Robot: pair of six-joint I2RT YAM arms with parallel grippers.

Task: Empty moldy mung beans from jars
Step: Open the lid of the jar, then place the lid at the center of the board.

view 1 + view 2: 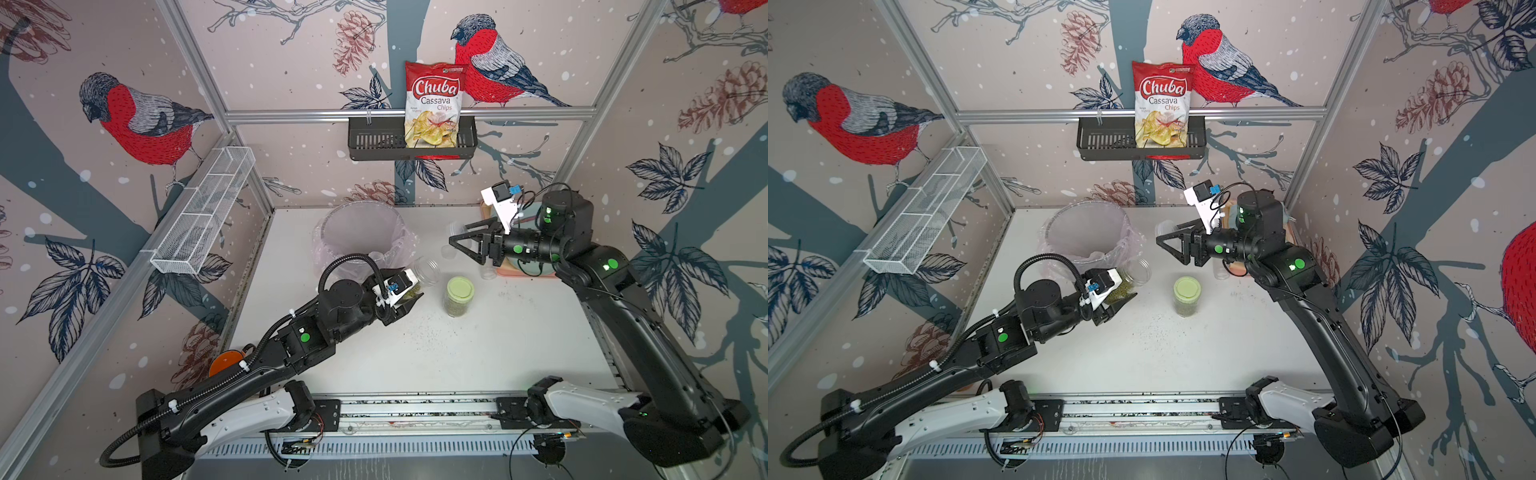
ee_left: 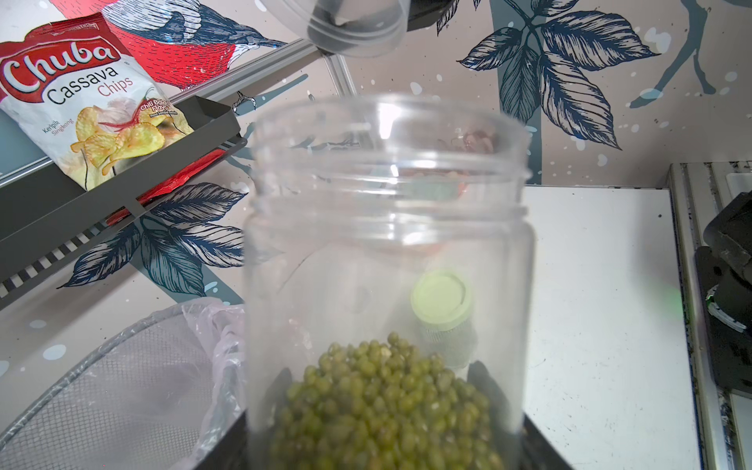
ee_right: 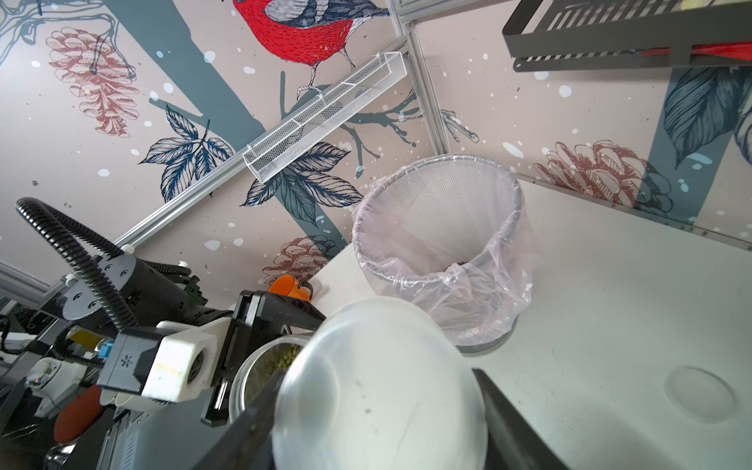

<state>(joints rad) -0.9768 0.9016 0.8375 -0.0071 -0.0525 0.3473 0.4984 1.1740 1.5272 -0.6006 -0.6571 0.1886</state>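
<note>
Uncapped jar (image 1: 426, 272) clamped in left fingers (image 1: 405, 309), tilted towards right gripper; right fingers (image 3: 512, 431) hold clear lid (image 3: 378, 386) aside.

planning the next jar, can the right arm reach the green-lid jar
Likely not yet: the right arm has jaws shut on a clear lid; the green-lid jar stands unobstructed.

Free white tabletop (image 1: 478, 365) at lower centre in a top view
Upper centre is blocked by a pink-bag-lined mesh bin (image 1: 361, 228) and a green-lidded glass jar (image 1: 458, 296).

Chips bag (image 1: 433, 104) in black wall basket (image 1: 374, 139) (white mesh rack (image 1: 208, 208) on side wall), bag-lined bin (image 1: 361, 232).
</note>
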